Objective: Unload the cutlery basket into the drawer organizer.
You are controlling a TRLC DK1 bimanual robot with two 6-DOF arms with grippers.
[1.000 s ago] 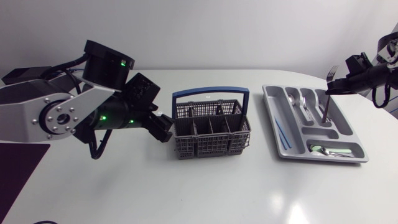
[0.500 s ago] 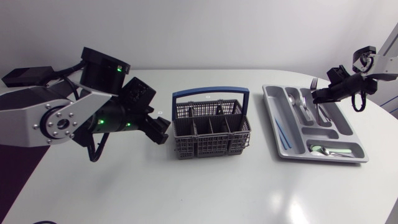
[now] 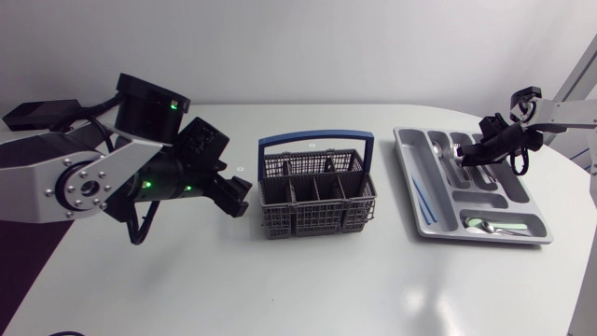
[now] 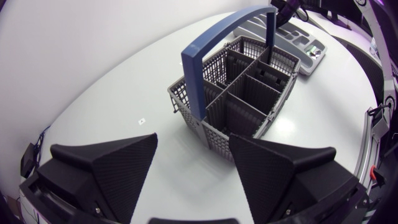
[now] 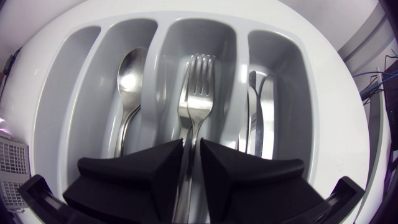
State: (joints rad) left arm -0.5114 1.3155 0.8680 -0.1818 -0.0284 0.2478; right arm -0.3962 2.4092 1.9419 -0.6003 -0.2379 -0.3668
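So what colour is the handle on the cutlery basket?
Blue: the handle shows best in the left wrist view.

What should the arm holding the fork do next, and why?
Probably open the right gripper and let go: the fork it grips already sits lengthwise, down inside a middle compartment of the drawer organizer.
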